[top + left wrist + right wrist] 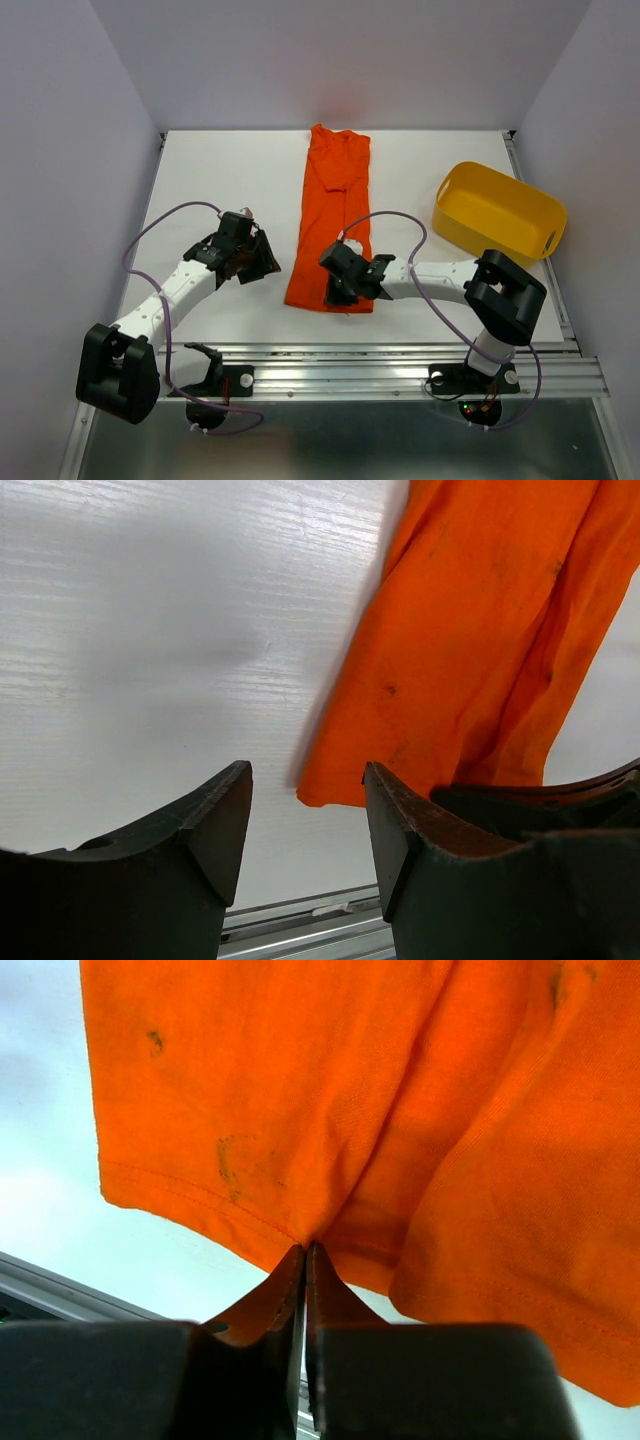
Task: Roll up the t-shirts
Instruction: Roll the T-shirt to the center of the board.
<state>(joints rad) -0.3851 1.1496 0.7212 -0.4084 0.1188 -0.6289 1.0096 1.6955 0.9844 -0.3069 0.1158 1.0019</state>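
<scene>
— White table [220,190], pale walls on three sides. How does the shirt [332,200] lie?
— Flat in the middle of the table, folded into a long narrow strip. Its long axis runs from the near edge toward the back wall, leaning slightly right as it goes away. The hem end is nearest the arms and the other end is close to the back wall
— And the right gripper [305,1250]?
— Clenched on the hem, roughly midway along that near edge, with the cloth puckering up into the closed tips. Its arm reaches leftward from its base, the forearm low and almost parallel to the table's near edge
— Left gripper [306,780]?
— Released, jaws standing apart. It is over bare table just left of the shirt's near left corner, apart from the cloth and tilted down. That arm stretches forward and to the right from its base
— Anything else?
— Yellow tub [490,235] at the far right, well apart from the shirt
</scene>
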